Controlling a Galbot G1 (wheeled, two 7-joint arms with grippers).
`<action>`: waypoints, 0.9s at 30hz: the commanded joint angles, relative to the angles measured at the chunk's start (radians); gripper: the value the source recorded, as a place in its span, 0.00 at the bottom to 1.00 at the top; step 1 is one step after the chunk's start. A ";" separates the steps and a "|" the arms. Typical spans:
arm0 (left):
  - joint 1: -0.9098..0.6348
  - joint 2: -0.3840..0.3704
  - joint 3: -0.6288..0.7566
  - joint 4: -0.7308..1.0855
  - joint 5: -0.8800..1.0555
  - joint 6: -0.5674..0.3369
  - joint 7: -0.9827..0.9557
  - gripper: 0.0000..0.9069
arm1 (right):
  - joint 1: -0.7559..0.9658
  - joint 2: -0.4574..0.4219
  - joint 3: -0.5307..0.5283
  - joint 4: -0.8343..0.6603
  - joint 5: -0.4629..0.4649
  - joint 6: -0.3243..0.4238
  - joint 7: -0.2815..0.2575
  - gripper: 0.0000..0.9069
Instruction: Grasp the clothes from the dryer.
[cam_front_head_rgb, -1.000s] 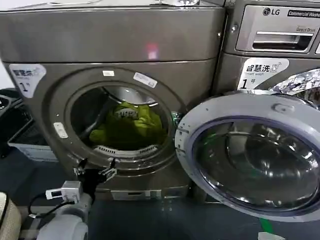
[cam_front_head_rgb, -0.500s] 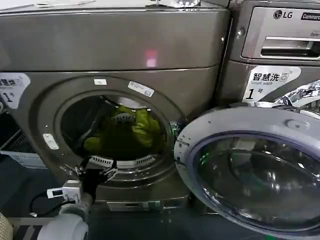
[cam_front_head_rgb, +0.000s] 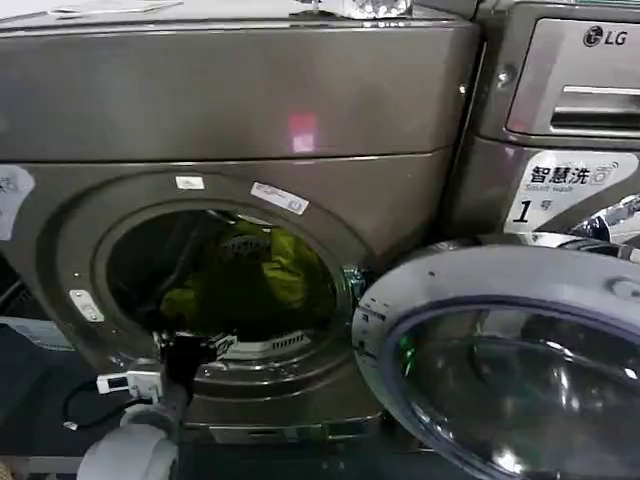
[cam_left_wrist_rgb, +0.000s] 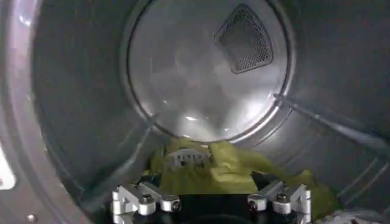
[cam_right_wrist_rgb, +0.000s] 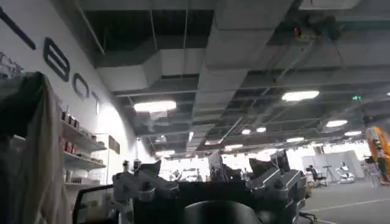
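Observation:
The dryer (cam_front_head_rgb: 230, 110) stands in front of me with its round porthole open. The clothes (cam_front_head_rgb: 265, 275), a yellow-green bundle, lie at the bottom of the drum. In the left wrist view the clothes (cam_left_wrist_rgb: 231, 173) show a small white patch and rest against the drum's back wall. My left gripper (cam_front_head_rgb: 190, 350) is at the porthole's lower rim, reaching inside. Seen from its own wrist, the left gripper (cam_left_wrist_rgb: 207, 180) is open, just short of the bundle, with nothing between its fingers. My right gripper (cam_right_wrist_rgb: 206, 167) is open and empty, pointing up at the room's ceiling.
The dryer's round glass door (cam_front_head_rgb: 500, 340) hangs wide open at the lower right, close to the porthole. An LG-marked machine (cam_front_head_rgb: 570, 120) stands to the right. A pale basket edge (cam_front_head_rgb: 25, 330) shows at the far left.
The dryer has grown larger in the head view as I came closer. My left gripper has moved from in front of the lower rim forward into the porthole, still open.

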 joint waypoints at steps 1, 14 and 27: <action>0.000 -0.001 0.000 0.002 0.008 0.049 -0.001 1.00 | 0.001 0.003 -0.003 0.002 0.000 0.003 -0.001 1.00; -0.044 0.001 0.003 0.060 0.086 0.036 0.000 1.00 | 0.002 0.013 -0.007 0.010 -0.002 0.022 -0.005 1.00; -0.382 -0.008 -0.003 0.499 0.178 -0.191 -0.003 1.00 | -0.003 0.005 -0.007 0.009 -0.001 0.026 -0.005 1.00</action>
